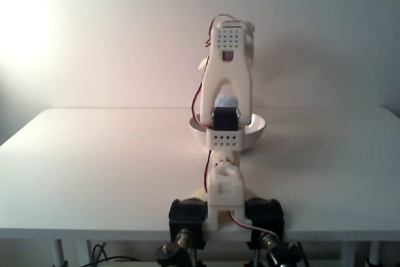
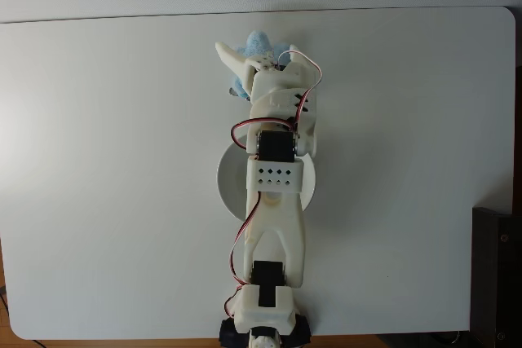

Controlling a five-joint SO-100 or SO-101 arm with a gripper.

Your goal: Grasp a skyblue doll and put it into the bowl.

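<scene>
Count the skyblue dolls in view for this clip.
1. The skyblue doll sits at the gripper, beyond the bowl; the arm could hide others.

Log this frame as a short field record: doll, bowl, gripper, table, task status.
doll: skyblue doll beyond the bowl's far side, at the gripper
bowl: white bowl under the arm's middle, contents hidden by the arm
gripper: gripper over the doll; fingers open
table: white table
status: doll not in bowl

Skyblue doll beyond the white bowl (arm-covered); apart.
</scene>
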